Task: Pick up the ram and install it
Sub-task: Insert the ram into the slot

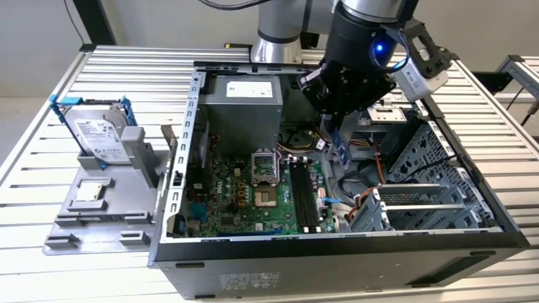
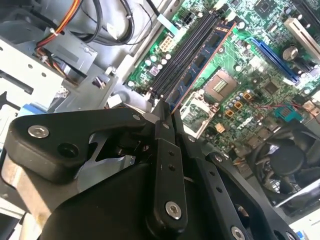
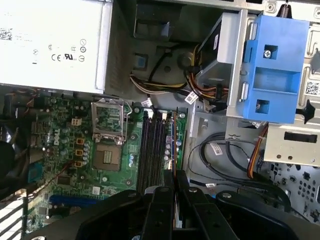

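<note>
In the exterior view, the gripper [image 1: 332, 124] hangs inside the open computer case [image 1: 337, 252], jaws clenched on the ram [image 1: 339, 150]. The stick hangs higher up, to the right of the memory slots [image 1: 303, 189], towards their far end. The hard drive [image 1: 100, 136] stands well apart from the slots, outside the case on the desk [image 1: 25, 278].

In the second wrist view, the ram [image 2: 207, 52] reaches out from the gripper [image 2: 164, 114], its length running along the memory slots [image 2: 180, 57]. It does not touch them.

In the first wrist view, the ram [image 3: 174, 145] shows edge-on as a thin line just beside the memory slots [image 3: 152, 150], rising from the gripper [image 3: 173, 181].
</note>
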Motion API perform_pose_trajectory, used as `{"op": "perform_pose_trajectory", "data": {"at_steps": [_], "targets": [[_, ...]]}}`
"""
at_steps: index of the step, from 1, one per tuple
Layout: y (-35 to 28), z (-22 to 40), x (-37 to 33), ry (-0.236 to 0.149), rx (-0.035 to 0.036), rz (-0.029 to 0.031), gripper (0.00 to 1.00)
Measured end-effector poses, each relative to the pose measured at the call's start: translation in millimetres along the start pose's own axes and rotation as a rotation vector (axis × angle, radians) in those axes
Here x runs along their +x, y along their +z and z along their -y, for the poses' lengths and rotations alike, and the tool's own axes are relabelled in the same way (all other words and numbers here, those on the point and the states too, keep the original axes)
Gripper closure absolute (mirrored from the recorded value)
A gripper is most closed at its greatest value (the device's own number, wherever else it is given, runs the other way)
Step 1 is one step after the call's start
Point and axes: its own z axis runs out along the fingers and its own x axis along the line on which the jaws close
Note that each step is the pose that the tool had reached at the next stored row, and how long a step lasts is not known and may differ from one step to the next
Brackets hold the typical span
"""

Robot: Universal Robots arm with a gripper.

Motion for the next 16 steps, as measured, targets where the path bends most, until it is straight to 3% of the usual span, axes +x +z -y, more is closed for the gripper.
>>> {"op": "perform_pose_trajectory", "data": {"at_steps": [10,16], "targets": [[18.2,0.3,-0.2,0.012,0.0001,0.0002,1.00],[29.1,-1.1,0.8,0.041,0.0005,0.0005,1.00]]}}
